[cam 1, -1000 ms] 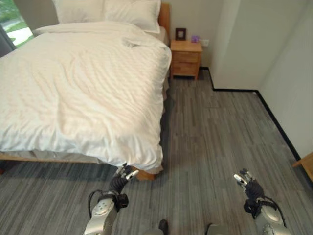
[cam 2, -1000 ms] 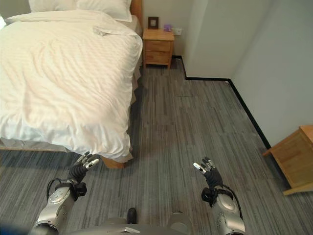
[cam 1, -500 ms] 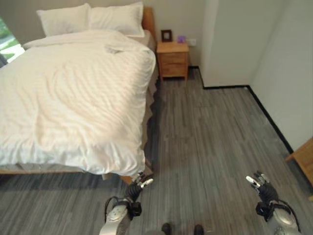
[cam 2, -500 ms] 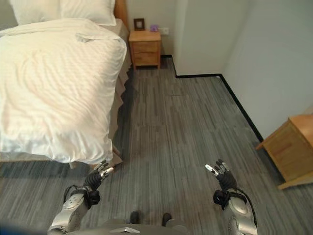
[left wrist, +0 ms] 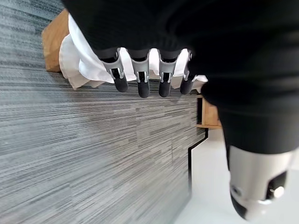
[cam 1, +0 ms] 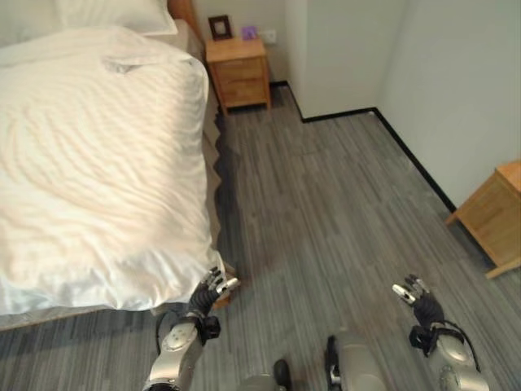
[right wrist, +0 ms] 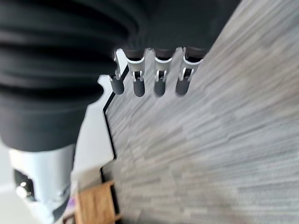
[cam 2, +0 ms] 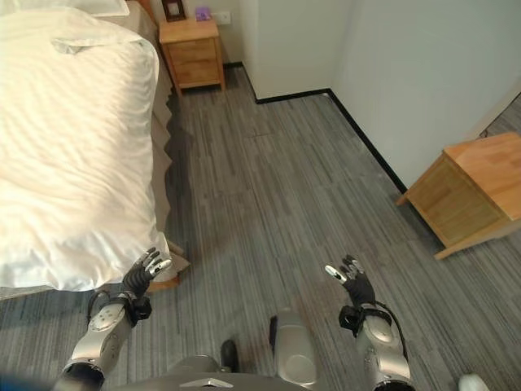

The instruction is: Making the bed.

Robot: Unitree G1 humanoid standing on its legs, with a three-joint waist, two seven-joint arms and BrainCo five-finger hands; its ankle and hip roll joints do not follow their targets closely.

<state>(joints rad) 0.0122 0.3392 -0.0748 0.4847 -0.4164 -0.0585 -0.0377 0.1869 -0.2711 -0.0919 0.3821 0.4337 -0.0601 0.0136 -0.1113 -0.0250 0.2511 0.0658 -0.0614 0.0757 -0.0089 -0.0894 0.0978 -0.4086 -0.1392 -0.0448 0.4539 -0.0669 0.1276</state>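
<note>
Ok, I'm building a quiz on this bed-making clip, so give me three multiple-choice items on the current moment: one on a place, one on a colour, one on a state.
1. Where is the left hand?
A. by the bed's near corner
B. on the nightstand
C. on a pillow

2. What colour is the duvet?
A. blue
B. white
C. grey

3. What is the right hand doing?
A. gripping cloth
B. open, holding nothing
C. pressing the wall

Answers:
1 A, it hovers beside the overhanging duvet corner.
2 B, the cover is plain white.
3 B, fingers straight over the floor.

A wooden nightstand [cam 1: 238, 70] bears a dark frame [cam 1: 219, 27] and perhaps a purple cup [cam 1: 249, 32]
</note>
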